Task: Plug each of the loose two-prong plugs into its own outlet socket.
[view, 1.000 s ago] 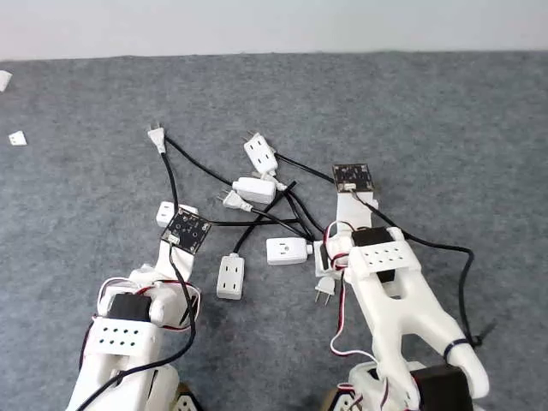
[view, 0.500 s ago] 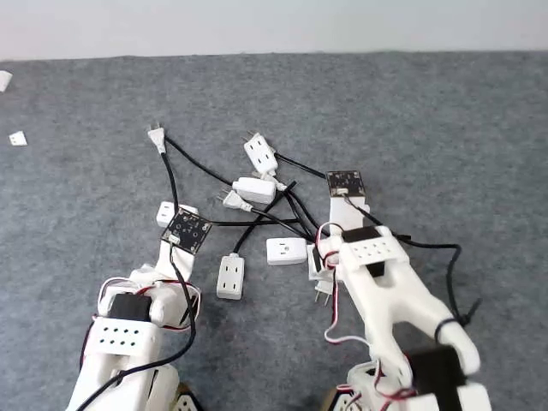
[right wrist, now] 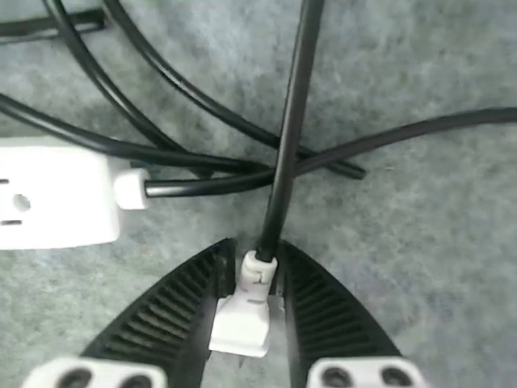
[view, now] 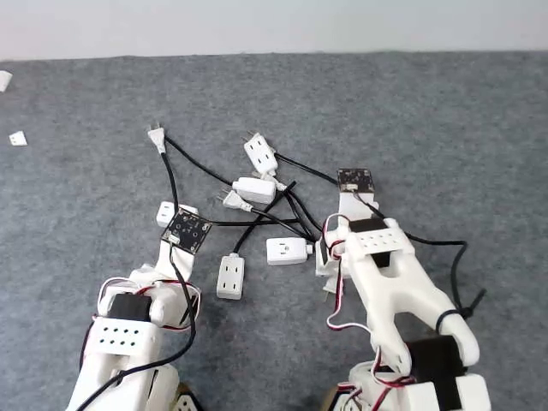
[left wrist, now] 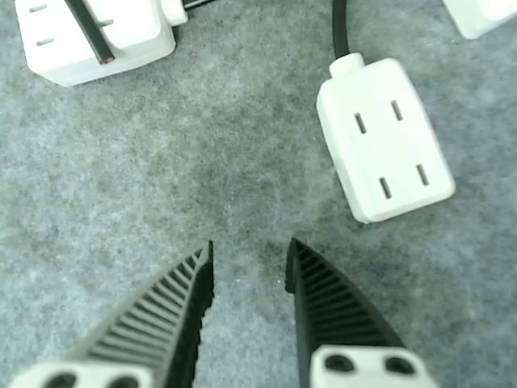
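The right pincer point(right wrist: 252, 263) is clamping a white two-prong plug point(right wrist: 241, 319) by its body, low over the grey counter point(view: 445, 128). The plug's black cord point(right wrist: 291, 121) is leading away from it and crossing over other cords. The left pincer point(left wrist: 250, 246) is standing apart and empty, pointing down at bare counter. A white outlet socket point(left wrist: 384, 137) is lying near it, with the slots facing up. Farther out, a second socket point(view: 287, 250) is lying between the two arms, beside the tangle of cords. Another loose plug point(view: 156, 137) is lying farthest out, apart from the sockets.
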Robot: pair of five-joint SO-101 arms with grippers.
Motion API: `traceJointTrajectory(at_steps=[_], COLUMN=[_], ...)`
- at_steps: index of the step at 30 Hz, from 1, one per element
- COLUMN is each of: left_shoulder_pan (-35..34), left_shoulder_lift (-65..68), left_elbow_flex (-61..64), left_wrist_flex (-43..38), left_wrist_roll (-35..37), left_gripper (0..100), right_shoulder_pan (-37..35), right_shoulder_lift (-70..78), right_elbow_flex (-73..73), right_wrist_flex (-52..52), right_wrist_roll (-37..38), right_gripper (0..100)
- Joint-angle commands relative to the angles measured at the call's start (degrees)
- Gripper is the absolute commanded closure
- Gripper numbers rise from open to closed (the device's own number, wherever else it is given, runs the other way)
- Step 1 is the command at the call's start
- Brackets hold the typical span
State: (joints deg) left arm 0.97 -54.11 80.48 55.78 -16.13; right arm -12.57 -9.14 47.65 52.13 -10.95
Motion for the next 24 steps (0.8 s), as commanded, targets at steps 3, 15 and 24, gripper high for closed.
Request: traceJointTrajectory(at_steps=[3, 15, 24], left_shoulder_pan=[-0.2, -0.2, -2.1], left_shoulder_lift=[-0.6, -0.8, -0.8], left_elbow_flex=[0.1, 0.1, 0.1], left_wrist_flex=[-1.2, -1.1, -1.1], left_wrist_roll=[0.1, 0.1, 0.1], left_gripper=[86, 86, 86], right_shoulder_pan=[2.7, 4.1, 4.4], right_shoulder_lift=[0.0, 0.6, 0.7], right_elbow_flex=[-4.7, -14.0, -13.9], right_wrist_flex=[3.7, 22.7, 20.3], right_wrist_roll=[6.2, 33.5, 34.9], right_gripper=[99.1, 98.9, 87.9])
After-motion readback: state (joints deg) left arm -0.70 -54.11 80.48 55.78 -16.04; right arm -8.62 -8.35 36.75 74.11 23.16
